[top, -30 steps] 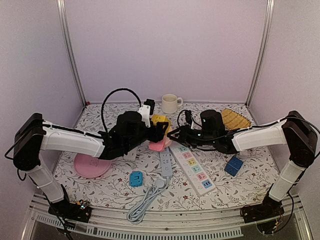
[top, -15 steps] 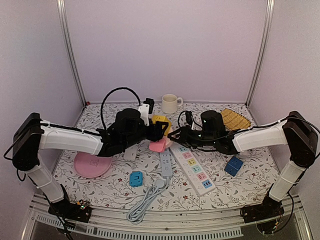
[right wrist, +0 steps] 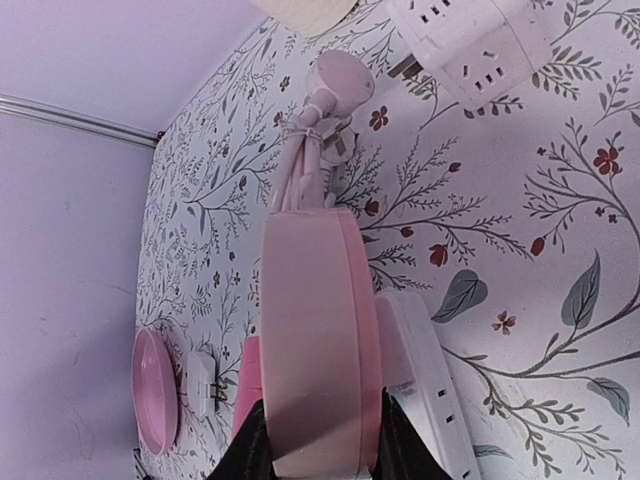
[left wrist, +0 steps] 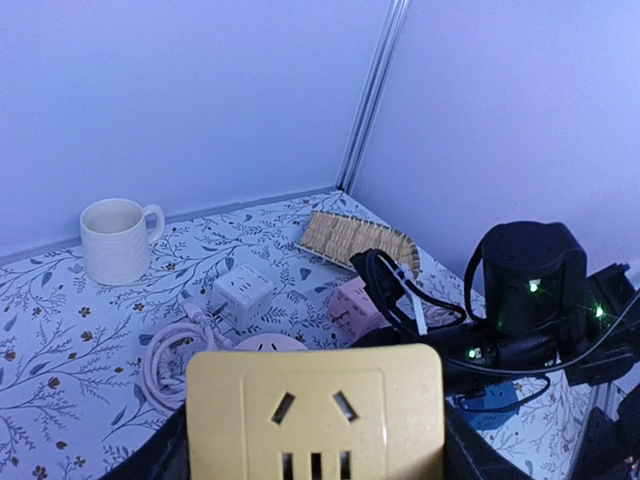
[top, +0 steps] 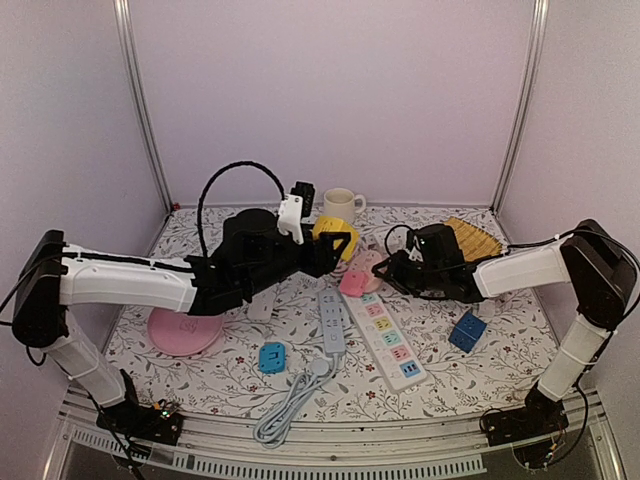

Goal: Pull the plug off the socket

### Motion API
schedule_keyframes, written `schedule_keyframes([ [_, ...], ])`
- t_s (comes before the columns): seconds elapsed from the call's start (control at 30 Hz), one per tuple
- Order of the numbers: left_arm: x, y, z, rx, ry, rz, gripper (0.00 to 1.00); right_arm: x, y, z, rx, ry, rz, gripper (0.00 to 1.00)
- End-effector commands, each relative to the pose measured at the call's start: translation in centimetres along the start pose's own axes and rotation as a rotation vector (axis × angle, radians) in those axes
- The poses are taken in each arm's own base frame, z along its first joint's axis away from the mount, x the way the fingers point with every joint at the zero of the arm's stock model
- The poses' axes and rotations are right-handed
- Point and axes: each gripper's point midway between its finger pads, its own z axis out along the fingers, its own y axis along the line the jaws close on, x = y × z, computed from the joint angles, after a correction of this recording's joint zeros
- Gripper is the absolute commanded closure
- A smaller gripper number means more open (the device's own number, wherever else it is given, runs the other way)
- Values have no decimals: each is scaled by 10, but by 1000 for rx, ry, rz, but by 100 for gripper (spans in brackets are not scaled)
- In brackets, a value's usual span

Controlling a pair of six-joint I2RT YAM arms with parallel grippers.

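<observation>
Mid-table, left gripper [top: 325, 248] is clamping the yellow plug [left wrist: 315, 415], apparently lifted off the table. Right gripper [top: 368, 279] is pinching the pink socket [right wrist: 315, 340] edge-on, low by the end of the white power strip [top: 385, 335]. Plug and socket are looking parted already. I'd be keeping the socket arm rigid and drawing the plug straight back without twisting.

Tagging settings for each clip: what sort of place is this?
Probably a lab test booth, not a home: plain walls and metal posts enclose a cloth-covered table, with two robot arms bolted at its edge and power strips scattered about.
</observation>
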Motion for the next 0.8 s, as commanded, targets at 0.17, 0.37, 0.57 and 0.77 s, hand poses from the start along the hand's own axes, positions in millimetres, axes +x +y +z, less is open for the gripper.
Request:
schedule_keyframes([
  [0.17,-22,85,5,-169,32,-208,67,-12,24,-17,-55,-43,-62,98],
  [0.37,28,175,10,-360,211,-309,67,-16,52,-39,-153,-45,-116,98],
  [0.57,62,222,7,-314,302,-484,64,-17,68,-64,-215,-55,-156,97],
  [0.77,90,244,9,-288,373,-576,63,-16,75,-82,-248,-65,-174,97],
])
